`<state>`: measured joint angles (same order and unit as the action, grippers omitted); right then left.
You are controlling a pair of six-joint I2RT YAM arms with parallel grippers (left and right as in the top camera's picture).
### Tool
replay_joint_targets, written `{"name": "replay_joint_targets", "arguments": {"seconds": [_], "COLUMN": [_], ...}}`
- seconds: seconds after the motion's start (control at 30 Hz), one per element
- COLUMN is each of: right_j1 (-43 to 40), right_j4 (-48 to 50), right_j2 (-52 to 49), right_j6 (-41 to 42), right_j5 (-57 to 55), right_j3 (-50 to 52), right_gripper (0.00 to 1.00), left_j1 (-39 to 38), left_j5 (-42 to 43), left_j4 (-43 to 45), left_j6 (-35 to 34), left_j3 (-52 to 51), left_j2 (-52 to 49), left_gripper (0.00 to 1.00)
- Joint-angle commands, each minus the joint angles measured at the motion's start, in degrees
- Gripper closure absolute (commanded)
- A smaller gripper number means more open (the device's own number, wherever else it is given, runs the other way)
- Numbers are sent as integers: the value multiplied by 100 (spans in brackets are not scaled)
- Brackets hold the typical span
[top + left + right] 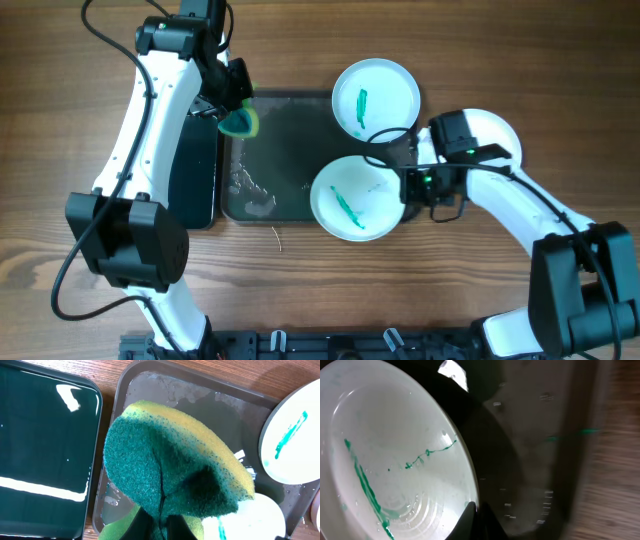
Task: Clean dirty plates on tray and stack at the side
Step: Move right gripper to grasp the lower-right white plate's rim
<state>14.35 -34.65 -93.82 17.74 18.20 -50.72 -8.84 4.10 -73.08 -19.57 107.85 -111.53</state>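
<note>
Left arm point(150, 110): jaws pinched tight on the green-yellow sponge point(170, 465), which folds up out of them, green face outward. The sponge hangs above the far-left corner of the tray point(275, 140), touching no plate. Just left of the tray, the glossy black tray point(195, 165) is not involved.

Tray floor is wet in patches. Two streaked plates sit at its right end, both overhanging the rim. The upper plate point(378, 95) has a short teal mark. The lower plate point(350, 200) has a long teal streak and a thinner trail.

Right arm point(520, 205): jaws nearly closed on the right rim of the lower plate. The wrist view shows the tips meeting at the plate's edge, so this is a grip and not a hover.

Third plate point(497, 130): on the table point(300, 290) just right of the tray, partly under the right arm. No streak shows on the visible part. Likely the start of the side stack.

Step in hand, as I judge it: cleaning the lower plate, with the plate being slid left and the sponge ready. The next move calls for sliding the plate left across the tray toward the sponge while the left arm stays still. Upper plate not yet handled.
</note>
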Motion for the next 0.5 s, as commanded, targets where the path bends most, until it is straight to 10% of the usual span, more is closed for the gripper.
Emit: {"name": "replay_joint_targets", "arguments": {"seconds": [0.0,0.47], "right_j1": [507,2507], "right_j4": [57,1762], "right_j2": [31,22], "right_j6": [765,3705], "right_j5": [133,-2830], "right_j3": [-74,-328], "right_gripper": [96,96], "left_j1": [4,4], "left_j5": [-59,-59], "left_j4": [13,-4], "left_j6": [114,111], "left_j3": [37,37], "left_j2": [15,15], "left_gripper": [96,96]}}
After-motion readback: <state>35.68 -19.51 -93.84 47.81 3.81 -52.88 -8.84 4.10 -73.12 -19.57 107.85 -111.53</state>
